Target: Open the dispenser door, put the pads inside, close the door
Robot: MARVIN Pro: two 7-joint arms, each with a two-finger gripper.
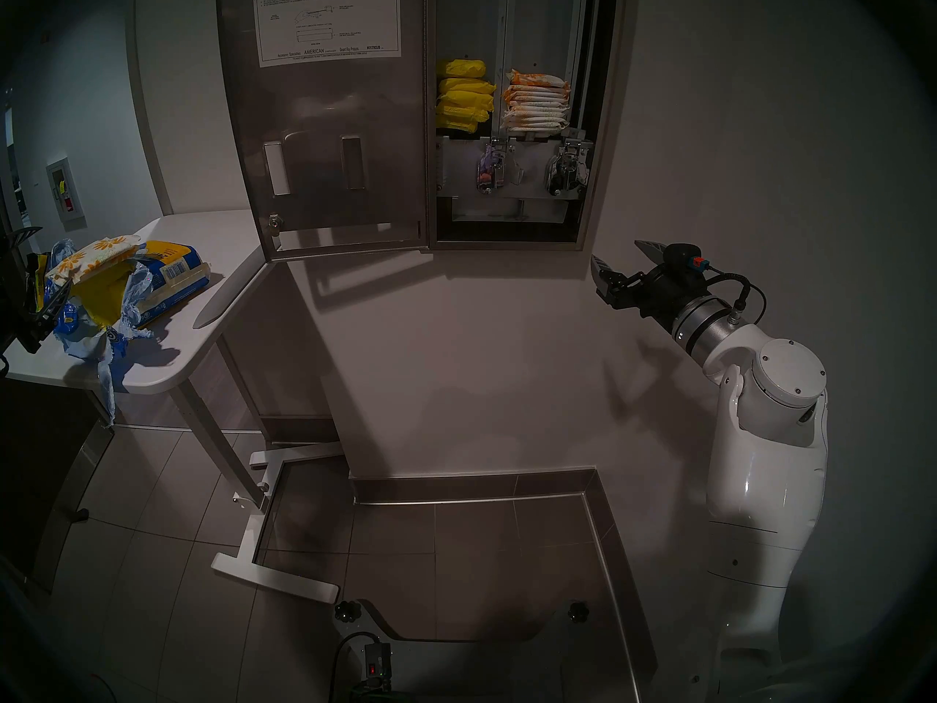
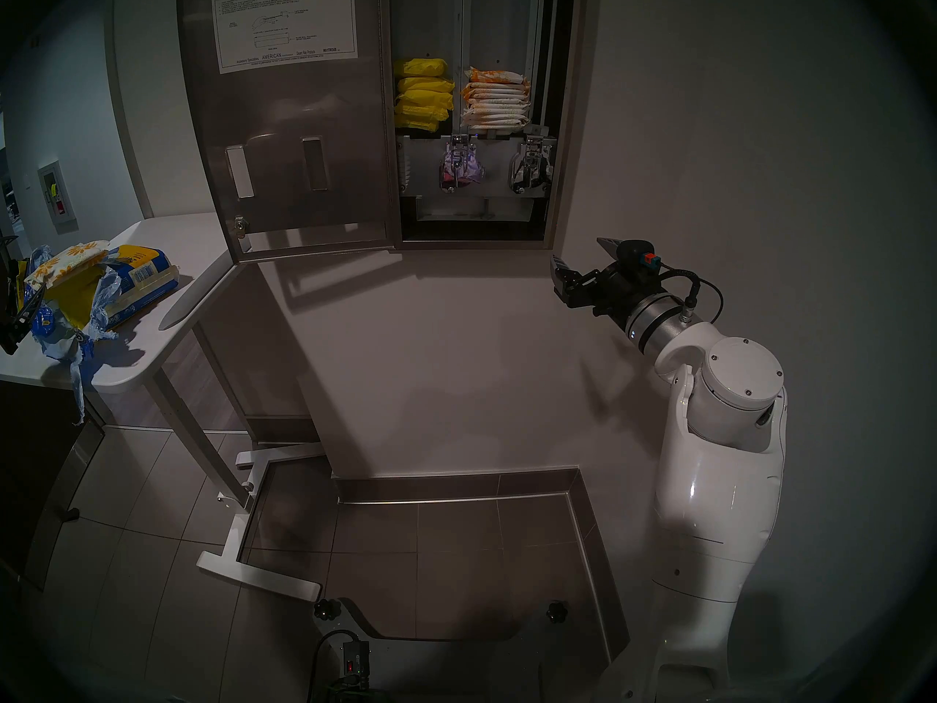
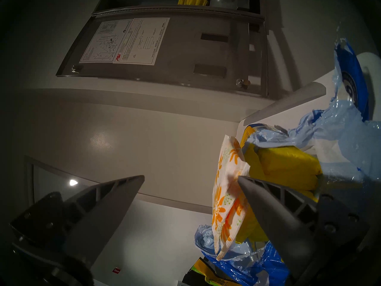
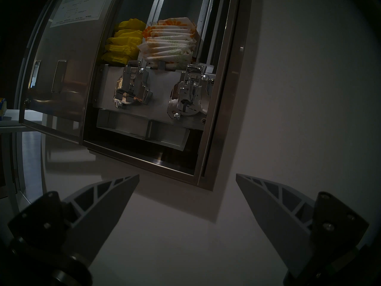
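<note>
Far left, your left gripper [image 3: 190,179] is mostly cut off by the head views' edge; the wrist view shows its jaws spread wide, empty. One finger [image 3: 268,201] overlaps the loose pads [image 3: 226,196] in that view; you can't tell whether it touches them. Those daisy-print pads lie on top of a torn blue bag [image 1: 121,291] with yellow packets [image 3: 288,165] inside, on the white table [image 1: 213,240]. The bag's print is too small to read.

Centre: the door [image 1: 324,154] hangs swung open to the left, instruction sheet [image 1: 327,19] facing you, its top cut off. The front face is hidden.

Inside the cabinet [image 1: 590,179], yellow packets [image 1: 464,96] fill the left column and a stack of pads [image 1: 535,101] the right. The upper columns are dark and cropped.

Right: your right gripper [image 1: 616,258] hangs below the cabinet's right corner, near the wall, jaws apart, nothing between them.
</note>
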